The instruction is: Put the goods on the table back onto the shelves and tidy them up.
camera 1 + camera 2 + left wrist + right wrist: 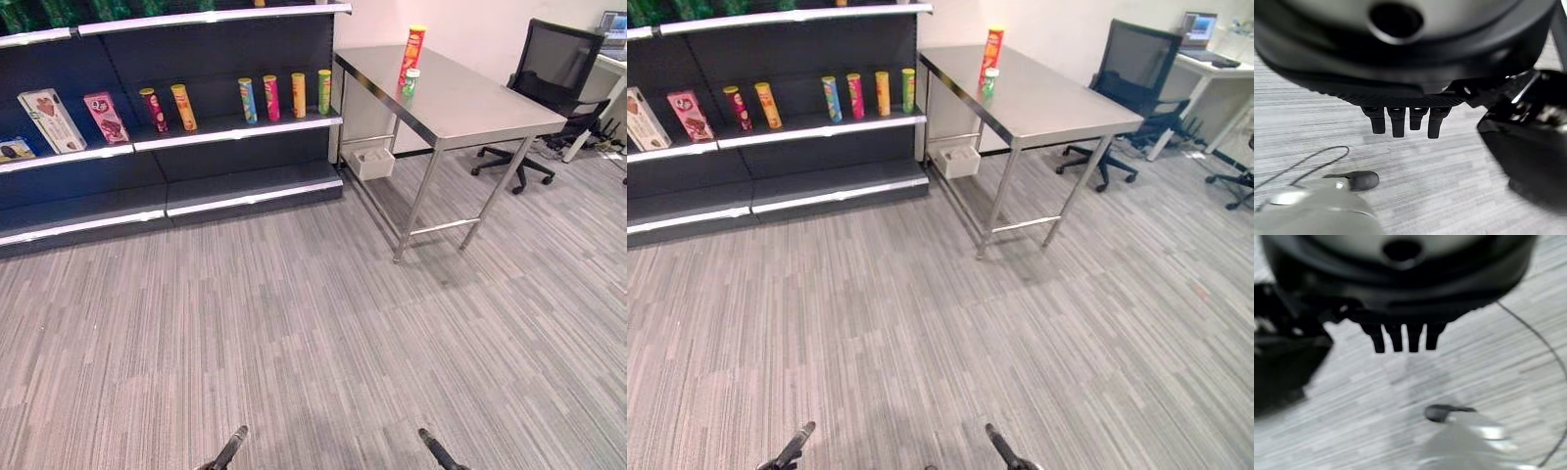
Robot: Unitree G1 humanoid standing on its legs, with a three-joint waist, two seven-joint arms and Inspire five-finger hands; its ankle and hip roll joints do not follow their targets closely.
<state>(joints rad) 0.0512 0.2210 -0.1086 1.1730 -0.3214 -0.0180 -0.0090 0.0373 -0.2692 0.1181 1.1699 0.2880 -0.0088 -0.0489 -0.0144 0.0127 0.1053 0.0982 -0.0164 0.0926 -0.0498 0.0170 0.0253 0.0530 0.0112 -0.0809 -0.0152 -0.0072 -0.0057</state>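
Both hands idle, low, well short of the table (pixel 460 103). Left hand (pixel 1397 122): fingers straight, hanging toward the carpet, holding nothing. Right hand (pixel 1400 339): same, loose and empty.

Goods left on the table: tall orange can (pixel 412 54) at the far end by the wall, and a small white-capped green can (pixel 410 82) just in front of it. Can't tell whether they touch.

The shelves (pixel 235 125) butt up against the table's far left corner. The middle shelf holds a row of four cans (pixel 284 96) nearest the table, two more cans (pixel 168 108) further off, then boxes (pixel 73 117).

My read: this is the approach step, nothing grasped yet.
- Walk up along the table's left long side. That puts the cans and shelf both in reach and keeps clear of the office chair (pixel 554 78) on the table's right.
- Mind the white bin (pixel 372 162) under the table's shelf-side end.
- Take the small can first; it blocks the tall one and would tip easily.
- Wrap the tall can mid-body, not near the lid.
- Set both upright in the row on the middle shelf, in line with the rest.
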